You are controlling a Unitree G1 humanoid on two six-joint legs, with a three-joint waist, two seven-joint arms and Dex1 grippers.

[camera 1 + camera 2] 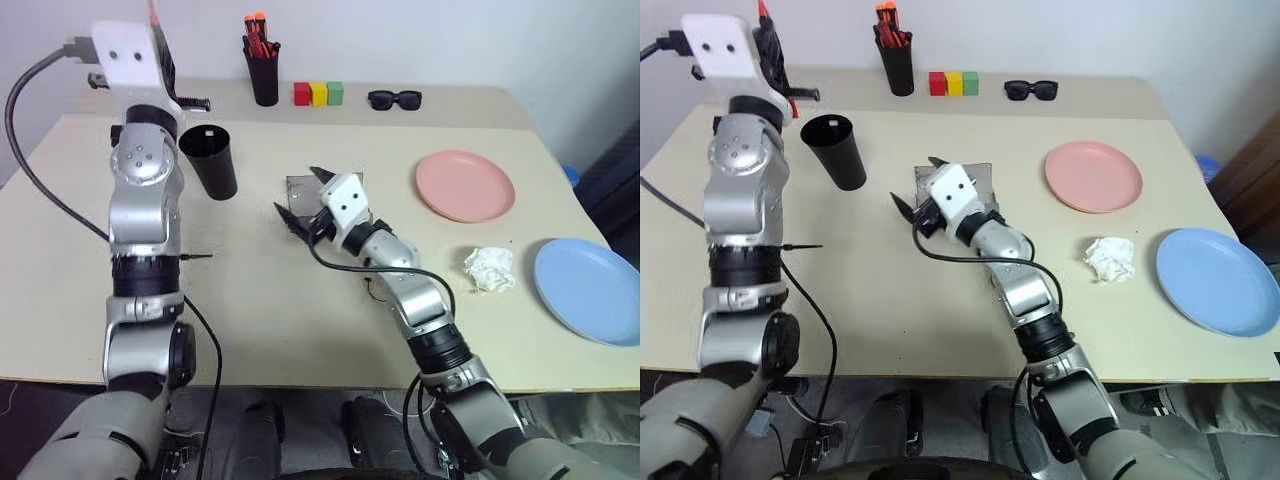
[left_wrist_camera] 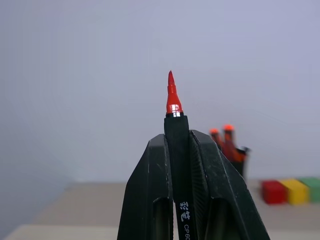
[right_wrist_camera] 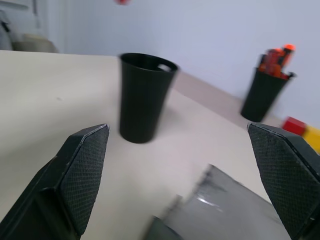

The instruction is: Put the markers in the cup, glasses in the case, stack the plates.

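On the beige table [image 1: 300, 300], the light blue plate [image 1: 588, 290] lies near the right edge and the salmon pink plate [image 1: 465, 186] sits apart from it, farther back. The tapered black cup [image 1: 210, 160] stands upright, mouth up, left of the grey case [image 1: 970, 185]. The right gripper [image 3: 185, 175] hangs over the case, fingers spread wide and empty. The left gripper [image 2: 181, 165], raised behind the cup, is clamped on the red marker [image 2: 173, 100], its black barrel and red tip pointing upward.

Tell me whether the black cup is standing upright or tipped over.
Upright. The cup stands on its narrow base on the table, with its open rim facing up; the right wrist view shows it standing too.
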